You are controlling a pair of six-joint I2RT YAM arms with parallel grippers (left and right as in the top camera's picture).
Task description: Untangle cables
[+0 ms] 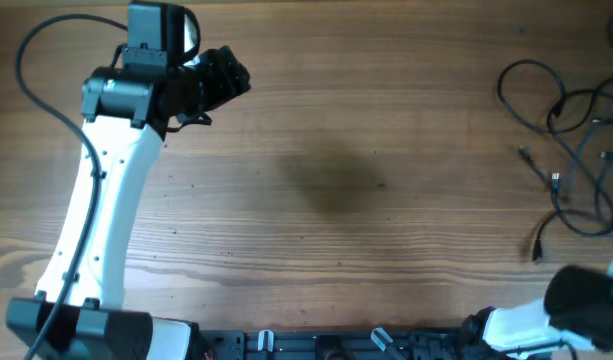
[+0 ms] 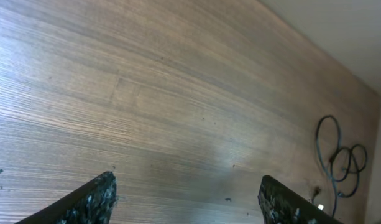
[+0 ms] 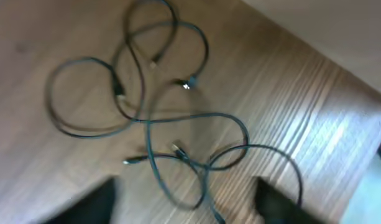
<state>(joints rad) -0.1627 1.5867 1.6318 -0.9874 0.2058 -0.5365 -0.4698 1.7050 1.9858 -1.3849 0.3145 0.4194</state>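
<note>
The cables (image 1: 571, 130) are thin black cords in loose overlapping loops at the table's right edge, with small plug ends, one silver-tipped. They fill the right wrist view (image 3: 159, 118) and show far off in the left wrist view (image 2: 340, 158). My left gripper (image 1: 226, 78) is open and empty at the far left, well away from the cables; its fingers show in its wrist view (image 2: 187, 199). My right gripper (image 3: 184, 202) is open above the loops, holding nothing. In the overhead view only the right arm's white body (image 1: 576, 300) shows, at the lower right.
The wooden table (image 1: 336, 180) ends just right of the cables; its far edge shows in the right wrist view (image 3: 339, 68). The left arm's thick black cable (image 1: 36, 60) arcs at the far left. The arm bases sit along the front edge.
</note>
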